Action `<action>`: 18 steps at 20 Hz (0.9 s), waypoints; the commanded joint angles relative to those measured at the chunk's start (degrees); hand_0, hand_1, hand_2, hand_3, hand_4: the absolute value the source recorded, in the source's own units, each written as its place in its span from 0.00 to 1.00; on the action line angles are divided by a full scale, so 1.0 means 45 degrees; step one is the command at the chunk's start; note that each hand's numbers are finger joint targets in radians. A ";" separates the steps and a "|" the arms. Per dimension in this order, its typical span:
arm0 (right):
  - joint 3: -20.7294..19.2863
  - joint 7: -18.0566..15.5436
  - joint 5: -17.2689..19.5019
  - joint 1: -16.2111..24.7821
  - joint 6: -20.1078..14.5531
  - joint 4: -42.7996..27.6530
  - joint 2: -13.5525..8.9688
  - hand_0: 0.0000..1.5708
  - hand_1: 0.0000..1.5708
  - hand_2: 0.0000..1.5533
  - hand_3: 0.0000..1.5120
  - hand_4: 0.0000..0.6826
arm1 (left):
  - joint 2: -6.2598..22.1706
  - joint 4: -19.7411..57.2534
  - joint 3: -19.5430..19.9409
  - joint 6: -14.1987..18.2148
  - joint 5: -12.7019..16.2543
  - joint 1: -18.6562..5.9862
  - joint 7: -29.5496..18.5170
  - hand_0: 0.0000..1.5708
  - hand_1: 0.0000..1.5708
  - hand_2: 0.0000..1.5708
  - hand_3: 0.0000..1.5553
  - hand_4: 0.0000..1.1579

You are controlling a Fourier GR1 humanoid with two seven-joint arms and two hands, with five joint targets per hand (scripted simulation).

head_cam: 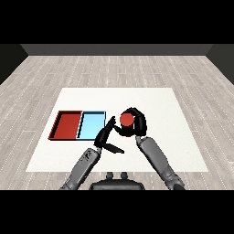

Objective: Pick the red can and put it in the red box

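The right hand (136, 122) grasps the red can (126, 119), ready to carry it toward nine o'clock, to the red tray (58, 123); the left hand (106, 137) rests released.

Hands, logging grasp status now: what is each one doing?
Left hand: open, fingers straight, holding nothing.
Right hand: shut, curled round the red can.

Two trays are sitting side by side on the table (173, 137), one tray (58, 124) left of the other tray (101, 119). The can (126, 119) is sitting just right of them, with the right hand (138, 124) wrapping round it and the left hand (106, 137) hanging in front.
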 commanded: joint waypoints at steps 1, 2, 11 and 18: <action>-0.0394 0.1646 0.0570 -0.0164 0.0262 -0.1259 -0.0078 1.00 1.00 0.95 0.94 0.95 | -0.0002 0.0670 0.0031 -0.0068 0.0448 -0.0496 0.0074 0.00 0.00 0.00 0.00 0.00; -0.0378 0.0060 0.0339 0.0479 0.0865 -0.0483 0.0367 1.00 1.00 0.95 0.94 0.95 | -0.0002 0.0723 -0.0267 -0.0094 0.0838 -0.0295 -0.0396 0.00 0.00 0.00 0.00 0.00; -0.0024 0.0047 0.1058 0.1059 0.1095 -0.1019 0.1160 1.00 1.00 0.95 0.93 0.93 | -0.0002 0.2722 -0.0143 0.0327 0.1913 -0.2117 -0.0534 0.00 0.00 0.00 0.00 0.00; 0.0983 0.0498 0.1093 -0.0252 -0.0257 -0.0460 0.1170 1.00 1.00 0.95 0.93 0.96 | -0.0002 0.2590 -0.0688 0.0082 0.2051 -0.1980 -0.1141 0.00 0.00 0.00 0.00 0.00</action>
